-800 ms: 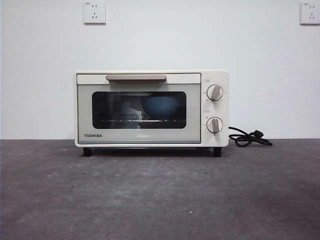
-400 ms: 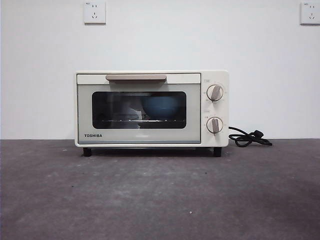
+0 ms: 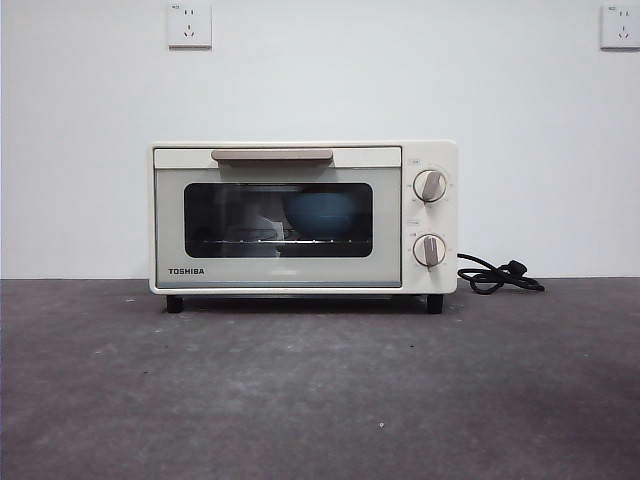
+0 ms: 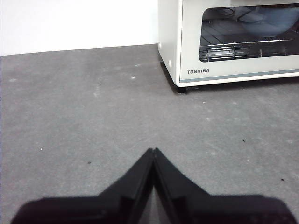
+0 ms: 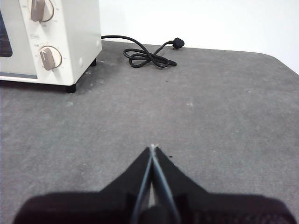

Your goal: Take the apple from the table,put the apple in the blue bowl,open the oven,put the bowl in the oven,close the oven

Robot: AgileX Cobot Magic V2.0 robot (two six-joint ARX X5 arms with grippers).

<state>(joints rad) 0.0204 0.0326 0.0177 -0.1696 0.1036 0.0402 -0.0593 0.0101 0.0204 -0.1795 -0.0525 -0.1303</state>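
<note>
I see my left pincer (image 4: 153, 151) and right pincer (image 5: 153, 148) both pressed together, empty, held low over bare tabletop (image 3: 320, 390) before the oven (image 3: 303, 217). Its door is shut at the tabletop's rear edge, the blue bowl (image 3: 322, 214) on the rack inside.

Table (image 3: 320, 400): dark grey, mottled, stone-like, spanning whole front view; we note few pale specks and small dark flecks on surface. Oven (image 3: 303, 217) stands on it toward back, on short black feet, door closed. Black cord (image 3: 498, 275) lies coiled on table just beside oven's knob side, plug end resting loose on surface.
</note>
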